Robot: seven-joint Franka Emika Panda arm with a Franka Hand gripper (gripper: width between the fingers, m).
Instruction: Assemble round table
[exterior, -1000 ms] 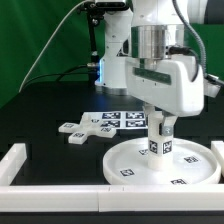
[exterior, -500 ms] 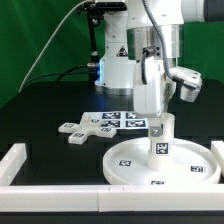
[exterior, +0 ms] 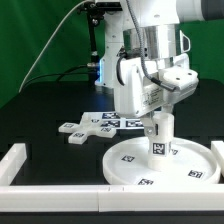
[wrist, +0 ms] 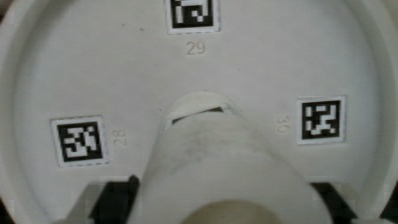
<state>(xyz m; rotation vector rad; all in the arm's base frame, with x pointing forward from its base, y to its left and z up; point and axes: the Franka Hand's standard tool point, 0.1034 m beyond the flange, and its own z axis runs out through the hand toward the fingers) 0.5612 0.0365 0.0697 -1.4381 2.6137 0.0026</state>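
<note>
The large flat round disc (exterior: pixel 160 165) lies on the black table against the white border wall. The short thick cylinder leg (exterior: pixel 159 146) stands upright at the disc's middle, with a tag on its side. My gripper (exterior: pixel 159 128) reaches straight down over the leg and is shut on its upper part. In the wrist view the leg (wrist: pixel 217 150) runs between my two dark fingers (wrist: pixel 121 197), with the disc (wrist: pixel 107 70) and its tags beneath. The cross-shaped base (exterior: pixel 80 129) lies on the table toward the exterior view's left.
The marker board (exterior: pixel 120 121) lies flat behind the disc, next to the cross-shaped base. The white border wall (exterior: pixel 45 191) runs along the table's front and up the exterior view's left side. The robot base stands at the back.
The wrist and gripper have turned about the upright leg while staying over it. The disc's tags have shifted round, so the disc has turned too.
</note>
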